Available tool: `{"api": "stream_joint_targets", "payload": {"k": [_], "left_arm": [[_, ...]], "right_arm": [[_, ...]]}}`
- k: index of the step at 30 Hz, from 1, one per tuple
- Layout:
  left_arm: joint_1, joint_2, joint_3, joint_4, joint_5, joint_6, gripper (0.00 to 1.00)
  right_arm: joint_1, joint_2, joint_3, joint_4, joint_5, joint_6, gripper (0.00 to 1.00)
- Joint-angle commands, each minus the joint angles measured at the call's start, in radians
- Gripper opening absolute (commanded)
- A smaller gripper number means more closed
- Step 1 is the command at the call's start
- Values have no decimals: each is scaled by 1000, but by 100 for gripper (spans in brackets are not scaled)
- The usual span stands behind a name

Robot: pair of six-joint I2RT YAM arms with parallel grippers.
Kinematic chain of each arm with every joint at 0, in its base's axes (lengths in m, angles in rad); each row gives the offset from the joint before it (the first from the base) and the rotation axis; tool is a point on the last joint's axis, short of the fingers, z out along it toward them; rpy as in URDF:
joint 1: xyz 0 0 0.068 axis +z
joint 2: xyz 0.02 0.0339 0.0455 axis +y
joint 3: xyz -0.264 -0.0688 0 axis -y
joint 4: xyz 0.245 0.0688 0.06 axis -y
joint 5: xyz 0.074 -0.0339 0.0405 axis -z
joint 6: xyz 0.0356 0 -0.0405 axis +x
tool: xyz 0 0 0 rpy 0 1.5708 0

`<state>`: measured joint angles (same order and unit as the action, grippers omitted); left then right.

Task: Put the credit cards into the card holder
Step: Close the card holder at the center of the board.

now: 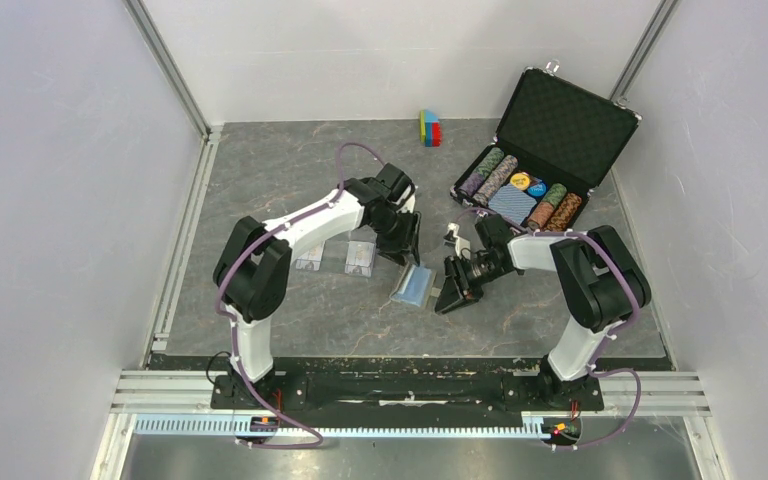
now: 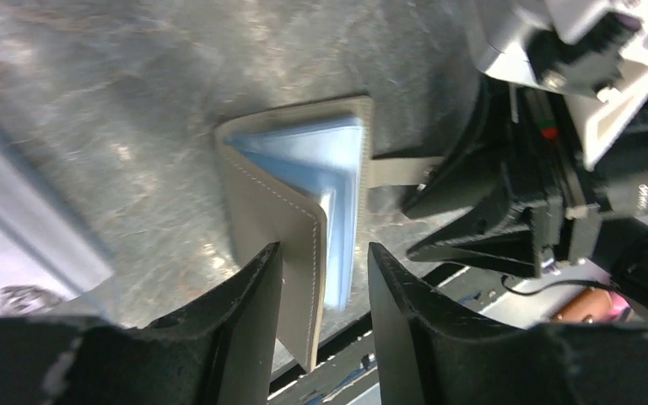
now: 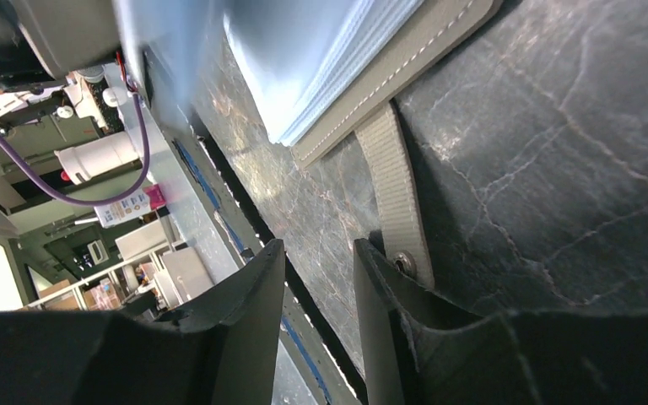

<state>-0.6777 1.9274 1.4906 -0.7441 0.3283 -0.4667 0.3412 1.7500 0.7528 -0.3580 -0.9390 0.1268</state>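
Left gripper [image 2: 324, 261]: black fingers parted, hovering over the near end of the item below, clamping nothing. Small taupe stitched folding card holder [image 2: 266, 198]: lies mid-table between both grippers, splayed open with its pale blue pockets showing and no card visible in them. Right gripper [image 3: 318, 249]: fingers a little apart, gap empty, one fingertip against the snap end of the holder's taupe webbing tab [image 3: 392, 169]. Risks, as judged: the holder looks light and seems steadied only at the tab. A card pushed in off-line would likely slide it or fold it shut, and the smooth-looking grey marbled table [image 1: 290, 320] would help it skid. Containers: two clear flat plastic cases [image 1: 310, 256] left of the holder, each seemingly with a pale printed card inside, too small to confirm as the credit cards. Open black foam-lined briefcase [image 1: 565, 125] far right, holding rows of striped poker chips [image 1: 495, 170] and a blue patterned deck [image 1: 512, 203].
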Motion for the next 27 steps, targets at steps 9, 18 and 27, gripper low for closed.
{"api": "stream_joint_targets", "payload": {"k": [9, 18, 27], "left_arm": [[-45, 69, -17, 157, 174, -55, 55], [-54, 125, -50, 239, 276, -78, 61], [-62, 81, -64, 160, 183, -20, 40]], "right_arm": [[-62, -140, 42, 106, 26, 95, 39], [-100, -170, 61, 216, 58, 179, 41], [-97, -57, 160, 274, 123, 205, 41]]}}
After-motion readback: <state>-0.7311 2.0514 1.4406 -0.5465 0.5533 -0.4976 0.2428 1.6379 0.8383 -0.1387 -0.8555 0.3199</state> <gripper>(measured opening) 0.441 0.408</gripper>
